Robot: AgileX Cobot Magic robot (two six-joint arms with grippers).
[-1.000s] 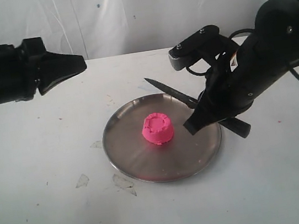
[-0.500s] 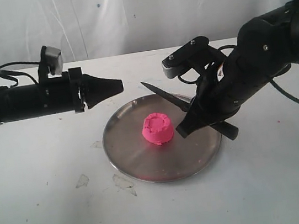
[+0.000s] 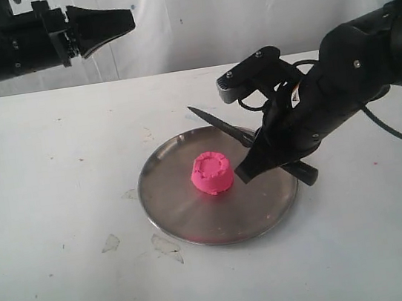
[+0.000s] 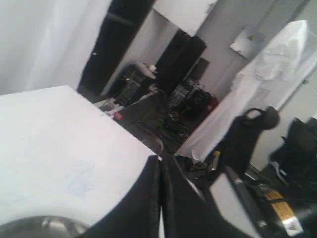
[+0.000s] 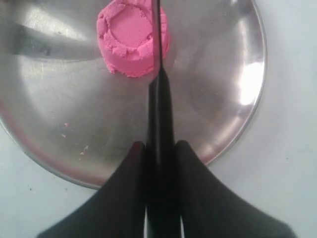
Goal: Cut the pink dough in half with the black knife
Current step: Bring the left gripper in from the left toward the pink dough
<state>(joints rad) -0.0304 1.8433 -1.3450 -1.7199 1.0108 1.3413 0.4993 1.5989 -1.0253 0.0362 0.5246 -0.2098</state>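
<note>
The pink dough (image 3: 212, 172) (image 5: 132, 38) is one whole round puck with a crimped rim, resting near the middle of the steel plate (image 3: 187, 212) (image 5: 218, 99). My right gripper (image 3: 247, 172) (image 5: 160, 147) is shut on the black knife (image 3: 216, 124) (image 5: 159, 106), held above the plate's right side. In the right wrist view the blade crosses over the dough's right part. Whether the blade touches the dough is not clear. My left gripper (image 3: 128, 17) (image 4: 160, 159) is shut on nothing, high at the upper left, far from the plate.
The plate lies on a white table (image 3: 60, 215) with a few scuffs and small clear scraps (image 3: 167, 246) near the plate's front left. A white curtain (image 3: 190, 17) hangs behind. The left wrist view looks past the table edge at room clutter (image 4: 198, 99).
My left arm has risen and drawn back to the upper left, away from the plate. The right gripper with the knife has stayed almost still. The dough has not moved.
</note>
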